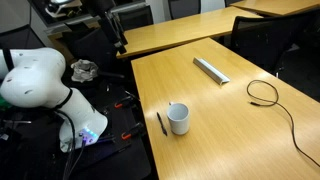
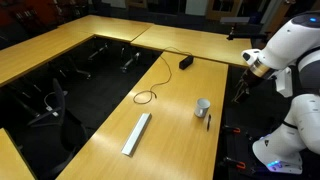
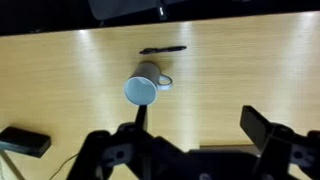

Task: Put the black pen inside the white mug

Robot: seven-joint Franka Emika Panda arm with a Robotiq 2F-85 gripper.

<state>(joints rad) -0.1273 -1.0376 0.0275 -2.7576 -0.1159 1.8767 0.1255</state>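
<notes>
The white mug [image 1: 178, 118] stands upright on the wooden table, near its edge on the robot's side. It also shows in an exterior view [image 2: 203, 108] and in the wrist view [image 3: 142, 88]. The black pen [image 1: 161, 123] lies flat on the table just beside the mug, apart from it, and shows too in an exterior view [image 2: 209, 120] and the wrist view [image 3: 163, 49]. My gripper [image 3: 200, 125] is open and empty, held high above the table and away from both. In an exterior view the gripper [image 2: 241, 88] hangs near the table's edge.
A flat grey bar [image 1: 211, 70] lies further along the table, also seen in an exterior view [image 2: 136, 134]. A looped black cable [image 1: 265, 92] runs to a small black box [image 2: 186, 62]. More tables and chairs stand around.
</notes>
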